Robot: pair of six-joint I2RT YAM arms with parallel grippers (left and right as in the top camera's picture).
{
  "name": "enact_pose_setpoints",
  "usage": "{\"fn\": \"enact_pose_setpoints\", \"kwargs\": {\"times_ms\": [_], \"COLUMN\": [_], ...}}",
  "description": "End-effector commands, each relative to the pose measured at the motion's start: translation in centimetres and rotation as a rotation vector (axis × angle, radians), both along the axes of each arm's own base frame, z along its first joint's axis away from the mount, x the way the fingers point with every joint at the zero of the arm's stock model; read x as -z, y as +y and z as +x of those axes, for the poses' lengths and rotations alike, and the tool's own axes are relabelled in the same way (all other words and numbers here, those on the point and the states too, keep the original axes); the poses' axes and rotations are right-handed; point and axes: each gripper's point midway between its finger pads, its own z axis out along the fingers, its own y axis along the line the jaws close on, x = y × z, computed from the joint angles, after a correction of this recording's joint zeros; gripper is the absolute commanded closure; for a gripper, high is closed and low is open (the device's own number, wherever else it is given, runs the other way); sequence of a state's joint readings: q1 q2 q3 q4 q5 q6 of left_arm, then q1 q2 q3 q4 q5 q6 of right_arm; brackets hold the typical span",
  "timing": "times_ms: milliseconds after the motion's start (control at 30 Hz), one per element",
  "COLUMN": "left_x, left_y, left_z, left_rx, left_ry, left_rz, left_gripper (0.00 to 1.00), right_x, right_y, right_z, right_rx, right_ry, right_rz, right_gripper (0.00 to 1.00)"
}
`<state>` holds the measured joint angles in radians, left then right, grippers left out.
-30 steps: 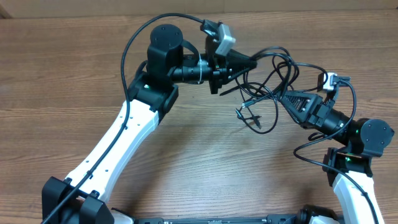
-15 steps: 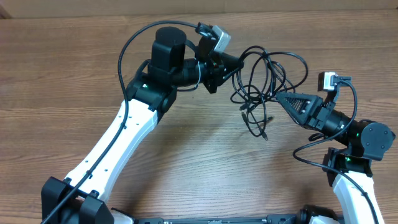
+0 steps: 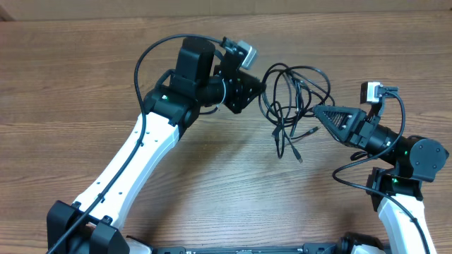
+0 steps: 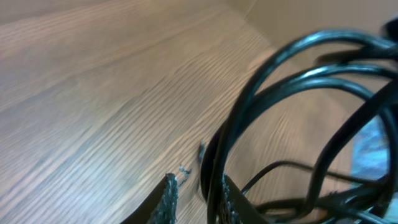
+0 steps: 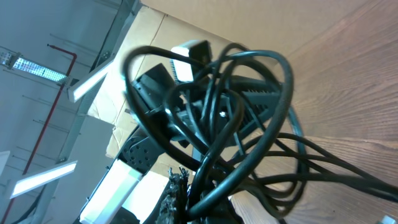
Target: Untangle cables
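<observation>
The right hand (image 3: 319,111) is clenching the cables (image 5: 205,158), holding the tangle over the bench (image 3: 85,77) between both hands. The left hand (image 3: 254,83) is standing slightly released, with one strand running loosely between its fingers (image 4: 169,196). Plug ends are dangling below.

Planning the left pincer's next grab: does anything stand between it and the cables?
Nothing visible does: the cables hang at the left pincer, one strand between its fingers; the right pincer grips their other side.
</observation>
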<state>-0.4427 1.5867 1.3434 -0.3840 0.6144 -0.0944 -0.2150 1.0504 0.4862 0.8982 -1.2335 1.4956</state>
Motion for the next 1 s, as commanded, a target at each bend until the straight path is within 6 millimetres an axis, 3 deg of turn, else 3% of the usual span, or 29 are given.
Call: {"fn": "enact_pose_setpoints", "kwargs": {"times_ms": [0, 133, 433, 500, 633, 700, 733, 833, 967], "left_x": [1.7, 3.5, 5.5, 5.6, 4.8, 3.6, 2.7, -0.3, -3.3], "left_y": [2.5, 4.7, 8.2, 8.2, 5.9, 3.8, 2.6, -0.3, -2.0], "left_z": [2.0, 2.5, 2.9, 2.8, 1.9, 1.2, 0.7, -1.0, -2.6], "left_rx": [-0.113, -0.211, -0.345, -0.342, -0.237, -0.144, -0.079, 0.116, 0.271], "left_ry": [-0.049, -0.022, 0.001, 0.008, 0.026, 0.023, 0.009, -0.056, -0.115], "left_rz": [0.152, 0.266, 0.436, 0.439, 0.331, 0.229, 0.169, 0.003, -0.141], "left_gripper": [0.78, 0.80, 0.82, 0.92, 0.96, 0.78, 0.75, 0.73, 0.65], "right_x": [-1.0, -1.0, -1.0, -1.0, -1.1, -1.0, -1.1, -1.1, -1.0], "right_y": [0.1, 0.1, 0.1, 0.1, 0.0, 0.0, 0.0, 0.0, 0.0], "right_z": [-0.1, -0.1, -0.1, -0.1, 0.0, 0.0, 0.0, 0.0, 0.0], "right_rx": [-0.001, 0.001, 0.001, 0.002, 0.005, 0.005, 0.005, 0.006, 0.008], "right_ry": [-0.038, -0.038, -0.038, -0.038, -0.038, -0.038, -0.038, -0.038, -0.038], "right_rz": [-0.007, -0.006, -0.006, -0.006, -0.005, -0.005, -0.004, -0.005, -0.005], "right_gripper": [0.96, 0.96, 0.96, 0.96, 0.96, 0.96, 0.96, 0.96, 0.96]}}
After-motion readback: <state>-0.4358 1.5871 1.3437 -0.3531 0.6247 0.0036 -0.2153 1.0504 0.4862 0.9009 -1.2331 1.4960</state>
